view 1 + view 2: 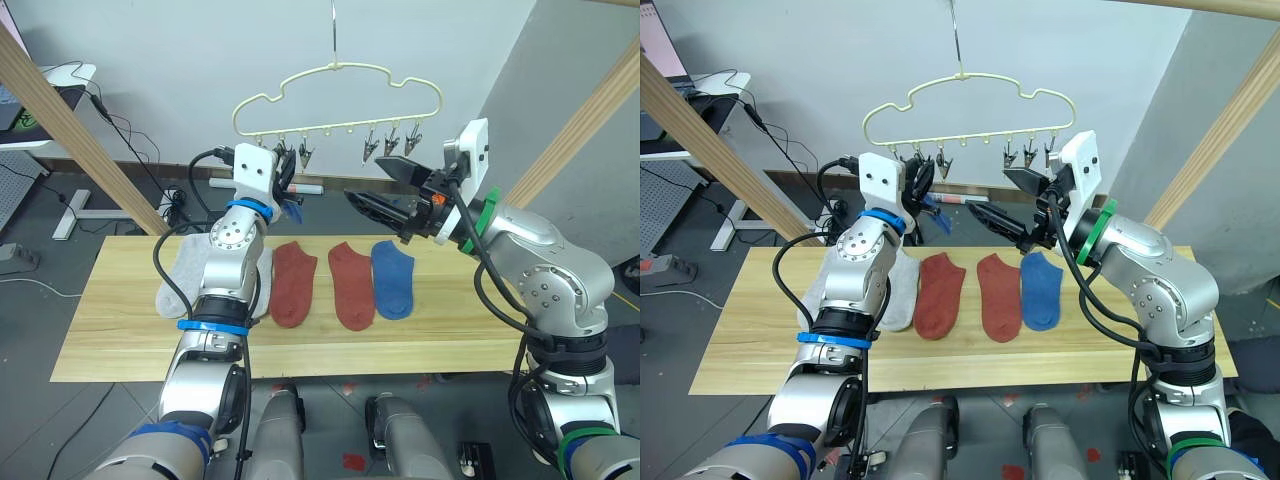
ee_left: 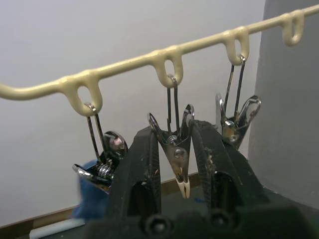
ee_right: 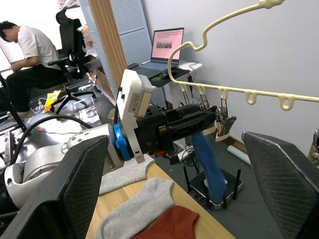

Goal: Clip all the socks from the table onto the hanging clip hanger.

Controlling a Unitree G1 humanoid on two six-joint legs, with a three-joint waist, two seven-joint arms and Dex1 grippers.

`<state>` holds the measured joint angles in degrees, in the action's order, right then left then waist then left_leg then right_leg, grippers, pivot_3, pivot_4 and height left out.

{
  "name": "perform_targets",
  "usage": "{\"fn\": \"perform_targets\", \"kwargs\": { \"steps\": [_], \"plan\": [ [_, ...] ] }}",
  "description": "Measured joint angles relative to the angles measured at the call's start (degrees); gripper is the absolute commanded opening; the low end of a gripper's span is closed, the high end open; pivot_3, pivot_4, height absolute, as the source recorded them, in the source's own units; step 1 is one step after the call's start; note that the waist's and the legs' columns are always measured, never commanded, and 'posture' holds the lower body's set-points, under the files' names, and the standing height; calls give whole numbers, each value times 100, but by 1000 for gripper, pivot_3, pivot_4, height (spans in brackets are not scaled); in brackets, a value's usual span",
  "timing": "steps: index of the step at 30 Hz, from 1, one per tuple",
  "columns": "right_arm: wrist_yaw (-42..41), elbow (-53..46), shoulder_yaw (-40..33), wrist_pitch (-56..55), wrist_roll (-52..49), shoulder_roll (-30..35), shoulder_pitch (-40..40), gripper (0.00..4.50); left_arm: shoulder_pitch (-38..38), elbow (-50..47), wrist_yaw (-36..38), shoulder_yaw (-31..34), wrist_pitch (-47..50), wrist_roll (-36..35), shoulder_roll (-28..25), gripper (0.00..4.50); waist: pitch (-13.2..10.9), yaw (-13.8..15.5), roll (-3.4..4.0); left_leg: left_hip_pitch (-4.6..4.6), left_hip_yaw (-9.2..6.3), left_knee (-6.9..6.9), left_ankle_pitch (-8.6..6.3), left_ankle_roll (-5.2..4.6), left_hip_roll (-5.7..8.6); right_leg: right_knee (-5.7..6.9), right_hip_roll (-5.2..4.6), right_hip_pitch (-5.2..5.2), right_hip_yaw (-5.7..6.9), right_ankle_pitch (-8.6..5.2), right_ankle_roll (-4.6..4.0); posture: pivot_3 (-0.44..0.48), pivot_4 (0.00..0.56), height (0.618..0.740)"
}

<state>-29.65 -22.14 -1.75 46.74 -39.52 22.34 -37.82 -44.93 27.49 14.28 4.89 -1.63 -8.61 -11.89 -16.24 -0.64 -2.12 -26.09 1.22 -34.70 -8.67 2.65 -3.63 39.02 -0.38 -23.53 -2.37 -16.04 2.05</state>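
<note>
Left gripper (image 1: 287,178) is raised to the clip hanger (image 1: 335,92), fingers squeezing a clip (image 2: 178,158); a blue sock (image 3: 209,162) hangs there, seemingly clipped. Right gripper (image 1: 385,186) hovers wide open, level. Remaining socks (image 1: 345,280) lie on the table (image 1: 120,320).

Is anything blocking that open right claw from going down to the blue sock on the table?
Nothing visible does. The right gripper hangs open in the air, and the blue sock lies flat on the table below it with only open space between. The red sock lies beside it, not over it.
</note>
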Motion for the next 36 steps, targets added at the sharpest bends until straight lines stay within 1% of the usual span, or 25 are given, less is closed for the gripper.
{"fn": "perform_targets", "kwargs": {
  "steps": [13, 14, 16, 19, 36],
  "plan": [
    [57, 0, -33, 20, -1, 2, 0, 4500, -62, 54, -17, 2, -22, 66, 9, 1088, 0, -1, 0, 0, 0, -2, 0, 0, 0, 1, 0, 0, 0, 0, 0, -26, 263, 740],
    [62, 0, -33, 20, -1, 2, 0, 4500, -69, 65, -13, 3, -25, 69, 11, 1474, 0, -1, 0, 0, 0, -2, 0, 0, 0, 1, 0, 0, 0, 0, 0, -26, 264, 740],
    [81, 0, -33, 20, -1, 2, 0, 4500, -72, 78, -12, 3, -36, 74, 24, 1917, 0, -1, 0, 0, 0, -2, 0, 0, 0, 1, 0, 0, 0, 0, 0, -27, 263, 740],
    [94, 0, -33, 20, -1, 2, 0, 4500, -83, 135, -20, 3, -57, 81, 31, 2766, 0, -3, 0, 0, 0, -2, 0, 0, 0, 1, 0, 0, 0, 0, 0, -26, 265, 740],
    [101, 0, -33, 22, -2, 2, 15, 4500, -150, 165, -113, 6, -147, 98, 29, 2766, 0, -21, 0, 0, 0, -3, 0, 0, 0, 2, 0, 1, 0, 0, 0, -26, 269, 740]
  ]
}}
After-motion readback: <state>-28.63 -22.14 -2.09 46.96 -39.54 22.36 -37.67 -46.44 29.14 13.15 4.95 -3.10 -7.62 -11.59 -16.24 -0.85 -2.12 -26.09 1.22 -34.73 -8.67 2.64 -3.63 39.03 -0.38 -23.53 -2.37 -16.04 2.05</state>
